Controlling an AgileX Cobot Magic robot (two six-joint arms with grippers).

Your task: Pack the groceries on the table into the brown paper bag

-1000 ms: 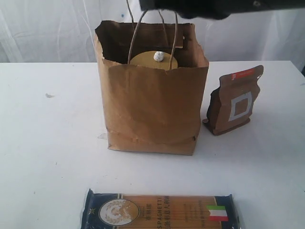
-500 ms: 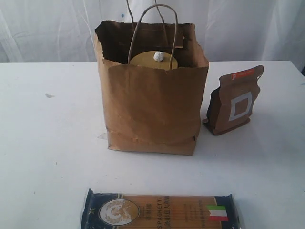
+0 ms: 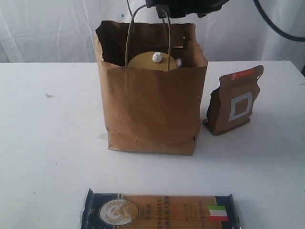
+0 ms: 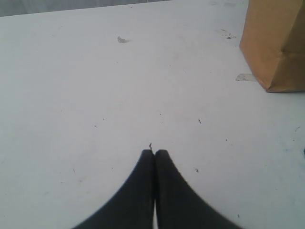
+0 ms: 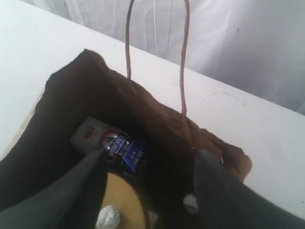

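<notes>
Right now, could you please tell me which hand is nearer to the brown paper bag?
The right. The right hand hangs open above the mouth of the brown paper bag, while the left hand sits shut low over the table, apart from the bag's corner.

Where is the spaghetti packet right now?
In the exterior view the spaghetti packet lies flat on the table at the bottom middle, in front of the paper bag; the pouch stands farther back right.

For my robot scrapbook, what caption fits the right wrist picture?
Open right gripper above the brown paper bag, with a blue-white carton and a foil ball inside.
</notes>
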